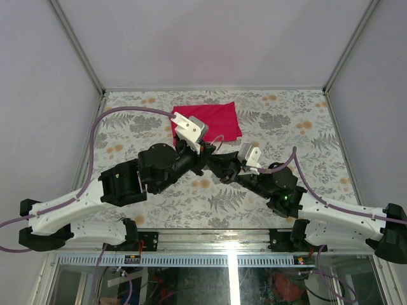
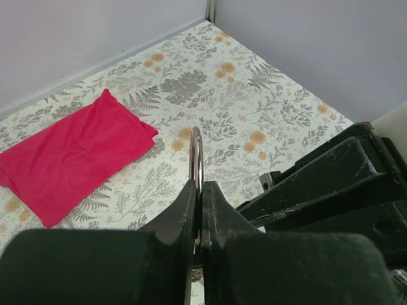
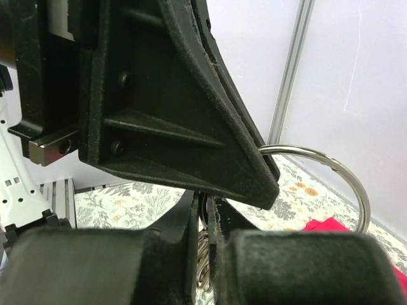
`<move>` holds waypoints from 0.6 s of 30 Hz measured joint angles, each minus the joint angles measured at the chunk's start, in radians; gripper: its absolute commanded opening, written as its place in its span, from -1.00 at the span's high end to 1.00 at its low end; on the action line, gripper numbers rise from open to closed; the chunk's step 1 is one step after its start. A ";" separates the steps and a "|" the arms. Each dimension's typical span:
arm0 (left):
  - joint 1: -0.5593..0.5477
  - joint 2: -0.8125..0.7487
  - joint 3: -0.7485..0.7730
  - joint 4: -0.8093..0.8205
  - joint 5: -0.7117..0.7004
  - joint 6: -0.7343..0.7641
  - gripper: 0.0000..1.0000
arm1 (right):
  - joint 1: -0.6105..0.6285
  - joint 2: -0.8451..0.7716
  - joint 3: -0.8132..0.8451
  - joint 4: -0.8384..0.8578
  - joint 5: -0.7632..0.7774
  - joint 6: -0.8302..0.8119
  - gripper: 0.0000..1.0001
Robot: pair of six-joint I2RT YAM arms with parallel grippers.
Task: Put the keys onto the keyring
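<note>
As two black arms meet tip to tip above the middle of a floral-print table (image 1: 289, 114), the L gripper (image 2: 198, 194) pinches the keyring (image 2: 196, 155) between matte, grainy plastic jaws. The ring is a thin loop of bright silver wire, held upright & clear of the tabletop. From the L wrist cam it reads edge-on, a slim double line rising to 12 o'clock out of the fingertips.

From the R wrist cam the same loop shows as a round, polished arc curving out to 3 o'clock from behind the L gripper's wedge-shaped finger (image 3: 172, 121), a ribbed black moulding w/ bolt holes that fills the frame from 9 to 12 o'clock.

The R gripper (image 3: 203, 206) is clenched too, its rough-surfaced jaws pressed close w/ a metal sliver (image 3: 202, 254), ribbed & silvery, in the slit between them; key or ring, can't tell.

A red cloth (image 1: 210, 119), soft, roughly rectangular & lying flat, sits on the table at 12 o'clock from the meeting grippers in the overhead view, apart from them. Pale purple cables (image 1: 95, 136) loop off both arms.
</note>
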 measured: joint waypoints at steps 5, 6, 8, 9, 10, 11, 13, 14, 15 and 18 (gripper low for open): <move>0.039 -0.007 0.000 -0.032 0.052 0.008 1.00 | 0.000 -0.053 0.003 -0.095 -0.030 -0.018 0.02; 0.054 -0.013 0.000 -0.044 0.061 0.013 1.00 | 0.000 -0.077 0.006 -0.130 -0.036 -0.023 -0.02; 0.082 -0.026 0.000 -0.064 0.083 0.026 1.00 | 0.000 -0.147 0.028 -0.250 -0.049 -0.039 -0.06; 0.092 -0.035 0.000 -0.075 0.098 0.035 1.00 | 0.000 -0.175 0.043 -0.304 -0.050 -0.045 -0.07; 0.100 -0.042 0.000 -0.084 0.108 0.043 1.00 | 0.000 -0.204 0.064 -0.368 -0.050 -0.051 -0.07; 0.108 -0.050 0.000 -0.094 0.126 0.056 1.00 | 0.000 -0.228 0.087 -0.425 -0.049 -0.060 -0.07; 0.114 -0.063 0.000 -0.111 0.172 0.086 1.00 | 0.000 -0.274 0.159 -0.576 -0.047 -0.084 -0.09; 0.114 -0.069 0.000 -0.121 0.204 0.104 1.00 | 0.000 -0.290 0.217 -0.674 -0.046 -0.104 -0.10; 0.114 -0.072 0.000 -0.131 0.238 0.123 1.00 | 0.000 -0.294 0.232 -0.694 -0.046 -0.109 -0.12; 0.114 -0.077 0.000 -0.157 0.357 0.185 1.00 | 0.000 -0.294 0.368 -0.890 -0.049 -0.166 -0.17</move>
